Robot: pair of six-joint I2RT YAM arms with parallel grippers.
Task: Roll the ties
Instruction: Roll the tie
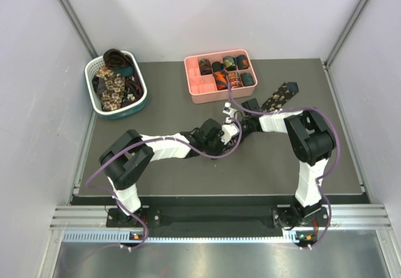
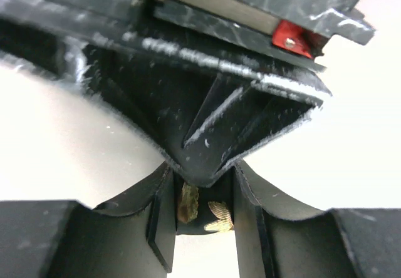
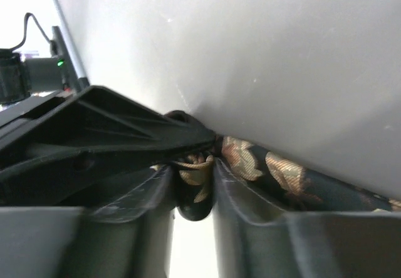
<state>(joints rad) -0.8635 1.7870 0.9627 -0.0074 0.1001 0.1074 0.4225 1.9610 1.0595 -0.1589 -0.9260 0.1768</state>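
Note:
A dark tie with beige floral print (image 1: 282, 94) lies on the mat, its wide pointed end toward the back right. Its near end is bunched between both grippers at the mat's middle. My left gripper (image 1: 220, 133) is shut on that fabric; in the left wrist view a bit of tie (image 2: 219, 216) sits between the left gripper's (image 2: 203, 212) fingers, with the other gripper's body right in front. My right gripper (image 1: 237, 120) is shut on a small fold of the tie (image 3: 195, 193), and the rest of the tie (image 3: 282, 171) trails off to the right.
A pink divided tray (image 1: 195, 91) at the back centre holds several rolled ties (image 1: 229, 65). A white-and-teal basket (image 1: 94, 99) at the back left holds loose ties (image 1: 113, 84). Grey walls enclose the mat on three sides.

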